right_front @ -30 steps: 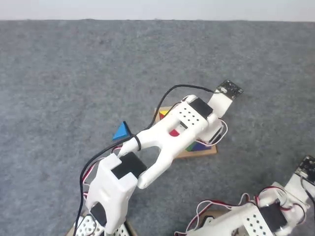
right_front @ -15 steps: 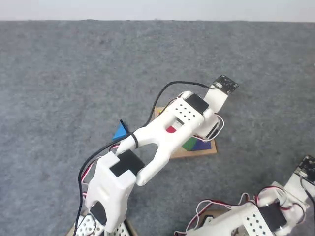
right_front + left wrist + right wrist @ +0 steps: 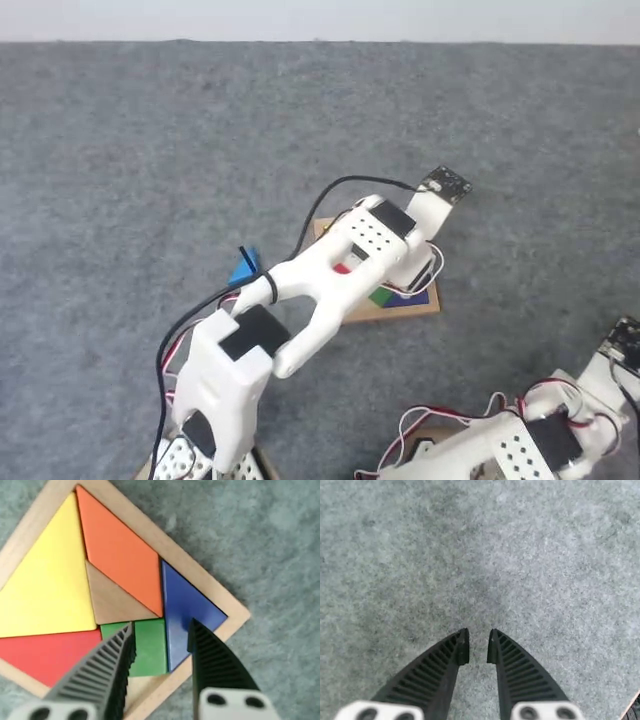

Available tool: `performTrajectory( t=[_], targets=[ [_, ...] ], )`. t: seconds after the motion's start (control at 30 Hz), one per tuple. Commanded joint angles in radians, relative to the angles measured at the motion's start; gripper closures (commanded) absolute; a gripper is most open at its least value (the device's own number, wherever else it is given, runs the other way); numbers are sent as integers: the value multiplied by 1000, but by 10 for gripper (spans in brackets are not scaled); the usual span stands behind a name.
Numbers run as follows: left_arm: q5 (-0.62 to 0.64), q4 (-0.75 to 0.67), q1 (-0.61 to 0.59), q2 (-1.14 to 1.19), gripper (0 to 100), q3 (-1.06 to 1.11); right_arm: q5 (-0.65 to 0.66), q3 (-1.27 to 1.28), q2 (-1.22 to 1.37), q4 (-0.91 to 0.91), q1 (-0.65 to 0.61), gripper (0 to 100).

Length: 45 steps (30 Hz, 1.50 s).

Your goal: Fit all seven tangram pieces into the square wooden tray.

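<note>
Two black fingers of the left end effector stand moderately apart with nothing between them, hovering over the green square and the dark blue triangle in the wooden tray. Seated beside those are a brown triangle, an orange parallelogram, a yellow triangle and a red triangle. Seen from above, a light blue triangle lies on the grey worktop near the tray, at its nine o'clock. At its five o'clock, the right end effector hangs over the worktop, fingers a narrow gap apart, gripping nothing
</note>
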Motion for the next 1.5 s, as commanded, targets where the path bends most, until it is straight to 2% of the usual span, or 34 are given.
performTrajectory(
  t=[0.0, 0.2, 0.33, 0.43, 0.6, 0.77, 0.83, 1.07, 1.47],
  targets=[
    [-17, -38, -8, -12, 834, 21, 3, 11, -21, 4, 8, 911],
    [-49, 15, -29, -58, 834, -56, 3, 11, -21, 4, 8, 911],
    [-60, 81, -118, -146, 834, -110, 3, 11, -21, 4, 8, 911],
    [-117, 117, -221, -229, 834, -114, 3, 11, -21, 4, 8, 911],
    [-313, 245, -446, -299, 834, -101, 3, 11, -21, 4, 10, 911],
    [-626, 354, -626, -307, 834, 2, 3, 11, -21, 4, 8, 911],
    [-677, 321, -666, -327, 834, 90, 3, 11, -21, 4, 8, 911],
    [-700, 0, -690, -479, 834, 489, 3, 11, -21, 4, 8, 911],
    [-680, -206, -695, -483, 834, 634, 3, 11, -19, 4, 8, 912]
  ],
)
